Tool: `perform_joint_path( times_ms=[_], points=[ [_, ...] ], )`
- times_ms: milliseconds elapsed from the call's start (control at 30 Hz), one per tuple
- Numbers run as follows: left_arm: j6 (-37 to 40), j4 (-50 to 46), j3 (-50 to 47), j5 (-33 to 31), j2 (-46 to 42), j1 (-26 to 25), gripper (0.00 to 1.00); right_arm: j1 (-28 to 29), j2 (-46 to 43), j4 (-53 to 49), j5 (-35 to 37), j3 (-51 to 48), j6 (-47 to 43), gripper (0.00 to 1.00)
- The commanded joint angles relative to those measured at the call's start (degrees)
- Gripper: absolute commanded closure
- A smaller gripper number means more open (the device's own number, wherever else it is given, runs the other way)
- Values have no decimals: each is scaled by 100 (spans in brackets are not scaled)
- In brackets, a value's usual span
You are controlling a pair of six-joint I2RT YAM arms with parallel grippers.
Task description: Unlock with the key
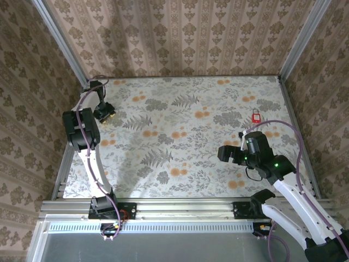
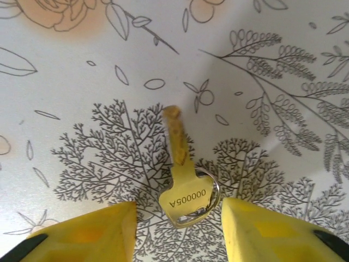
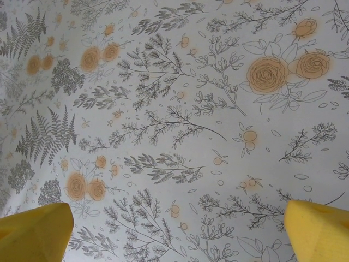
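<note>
A brass key (image 2: 185, 191) stamped 000005A lies flat on the floral tablecloth, a steel ring (image 2: 214, 192) through its head and its blade pointing away from me. My left gripper (image 2: 180, 218) straddles the key's head, and its yellow fingers (image 2: 92, 234) stand apart with a gap on each side of the key. In the top view this gripper (image 1: 104, 114) hangs low at the table's far left. A small red padlock (image 1: 256, 115) lies at the far right. My right gripper (image 1: 224, 154) hovers open in front of the padlock, over bare cloth (image 3: 177, 229).
Patterned walls close in the table on three sides. A metal rail (image 1: 180, 207) runs along the near edge with both arm bases on it. The floral cloth (image 1: 180, 136) stretches between the two grippers.
</note>
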Motion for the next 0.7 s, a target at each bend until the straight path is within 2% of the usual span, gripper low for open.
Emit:
perform_joint_path(
  times_ms=[0,200,667],
  points=[
    [222,172,51,273,407,-142,61,43,-103,32,-108,-77,-99,0],
    [497,291,-153,411,319,-47,73,43,-109,98,-150,-84,-44,0],
    [1171,1022,-939,961,-313,-39,85,52,71,286,-254,8,39,0]
  ],
)
